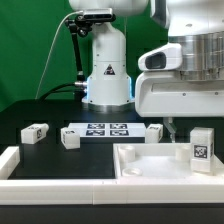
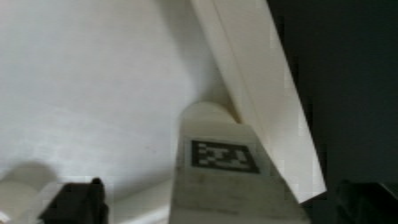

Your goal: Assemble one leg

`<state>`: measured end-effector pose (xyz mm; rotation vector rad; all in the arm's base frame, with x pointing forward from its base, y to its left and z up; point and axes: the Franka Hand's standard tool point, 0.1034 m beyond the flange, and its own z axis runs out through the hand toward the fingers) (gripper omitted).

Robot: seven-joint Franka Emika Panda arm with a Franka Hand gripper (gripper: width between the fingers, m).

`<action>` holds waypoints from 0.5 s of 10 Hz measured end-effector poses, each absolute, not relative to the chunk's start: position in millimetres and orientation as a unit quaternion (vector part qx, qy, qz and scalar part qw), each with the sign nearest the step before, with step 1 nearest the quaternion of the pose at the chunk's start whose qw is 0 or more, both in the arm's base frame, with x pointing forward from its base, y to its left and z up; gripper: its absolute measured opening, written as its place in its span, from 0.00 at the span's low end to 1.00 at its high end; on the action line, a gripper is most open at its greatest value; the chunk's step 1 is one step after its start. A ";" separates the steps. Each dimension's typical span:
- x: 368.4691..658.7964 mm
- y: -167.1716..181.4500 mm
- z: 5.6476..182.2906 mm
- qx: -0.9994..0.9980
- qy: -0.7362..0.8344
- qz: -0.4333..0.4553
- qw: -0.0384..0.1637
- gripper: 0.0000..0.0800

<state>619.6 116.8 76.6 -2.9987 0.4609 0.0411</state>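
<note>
In the wrist view the leg [image 2: 222, 150] stood between the two fingers of the gripper [image 2: 219, 205], roughly midway, its tag facing the camera. The left-hand finger [image 2: 75, 203] showed as a dark tip with a strip of bare white between it and the leg, so it was not touching. The jaws were spread wide and gripped nothing. The leg rested on the white piece [image 2: 89, 90], close to the raised rim [image 2: 249, 60] that ran slantwise past it, with the dark table [image 2: 347, 80] beyond that rim.

In the exterior view a leg [image 1: 200, 148] stood upright inside the white piece [image 1: 150, 168], near its corner on that view's right, tag toward the camera. The gripper [image 1: 170, 125] hung over the same piece, just beside this leg. I could not tell for sure that this was the leg seen from the wrist, though it looked likely.

Three spare legs [image 1: 70, 137] lay on the table [image 1: 30, 152] around the marker board [image 1: 105, 130].

Much was hard to read. The second finger merged into the dark table in the wrist view. The leg's lower end was cut off by the frame edge. In the exterior view the bulky arm [image 1: 185, 85] hid part of the fingers, and one pale grey finger showed below it
</note>
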 end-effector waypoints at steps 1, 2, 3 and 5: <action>619.6 116.8 76.6 -0.987 0.152 0.014 0.054 0.80; 619.6 116.8 76.5 -0.987 0.153 0.014 0.054 0.80; 619.5 116.8 76.5 -0.987 0.153 0.014 0.054 0.60; 619.5 116.8 76.5 -0.985 0.160 0.014 0.054 0.38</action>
